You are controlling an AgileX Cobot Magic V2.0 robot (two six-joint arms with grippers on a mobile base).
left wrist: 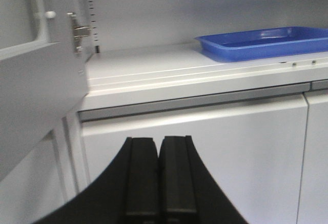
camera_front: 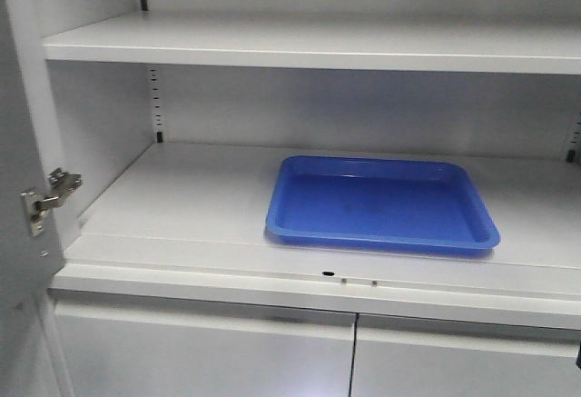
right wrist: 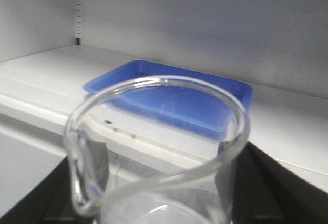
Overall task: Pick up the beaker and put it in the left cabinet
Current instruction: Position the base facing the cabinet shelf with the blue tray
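The clear glass beaker [right wrist: 154, 172] fills the lower half of the right wrist view, its rim and pouring lip toward the camera. My right gripper [right wrist: 159, 183] is shut on it, with one black finger on each side, and holds it in front of the cabinet's shelf edge. The left cabinet [camera_front: 182, 206] is open, pale grey-white, with a wide shelf board and slotted strips at the back corners. My left gripper [left wrist: 158, 147] is shut and empty, low in front of the closed lower doors. Neither gripper shows in the front view.
A blue plastic tray [camera_front: 381, 202] lies on the shelf, right of the middle; it also shows in the left wrist view [left wrist: 266, 40] and the right wrist view [right wrist: 169, 98]. An upper shelf [camera_front: 318, 43] runs above. The open door with its hinge [camera_front: 50, 197] stands at the left.
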